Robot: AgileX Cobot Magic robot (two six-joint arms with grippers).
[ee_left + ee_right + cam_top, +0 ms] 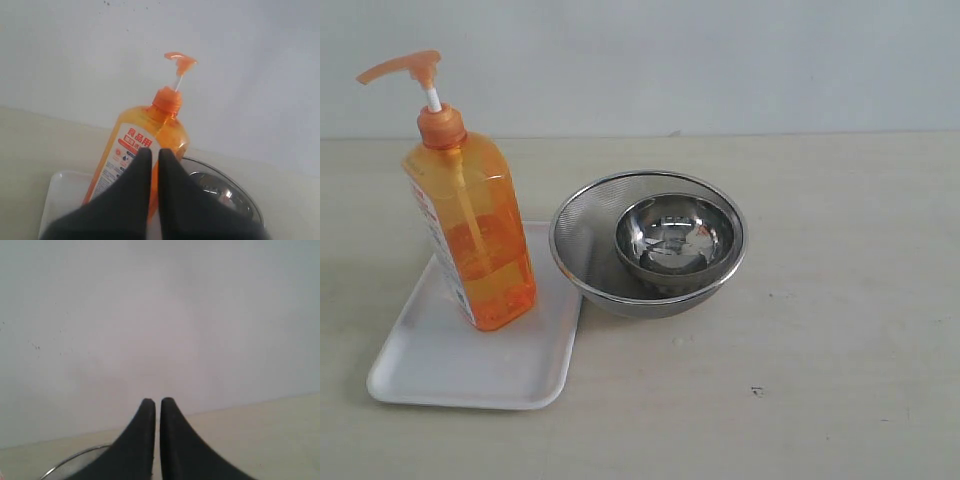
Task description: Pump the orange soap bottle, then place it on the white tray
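The left claw point(154, 152) fills the near edge of its wrist view. Its two black fingers point(135, 190) are clenched with only a thin slit between them, and nothing is grasped. Straight ahead of its tips, and apart from them, stands the bottle point(167, 125), with its white label point(127, 152) turned towards this claw. The pump head point(181, 59) is up on its white stem.

In the exterior view the bottle point(485, 250) stands upright and free on the tray point(450, 370). It is on the half of the tray farther from the camera, and its spout points away from the strainer point(582, 240). The tray lies flat on the tabletop point(820, 350), under and ahead of the left claw.

The strainer sits past the bottle from the left claw, on the side towards the right claw point(154, 402). It is just beside the tray's edge, and whether the two touch cannot be told. A small steel bowl point(675, 240) rests inside the strainer, towards the side away from the tray.

The right claw is also clenched on nothing, its fingers pressed nearly together. It faces the pale wall point(160, 315), with a strip of tabletop ahead of its tips. A sliver of the strainer's rim shows close beside its fingers, on the side towards the left claw. The bottle and tray are outside the right wrist view.
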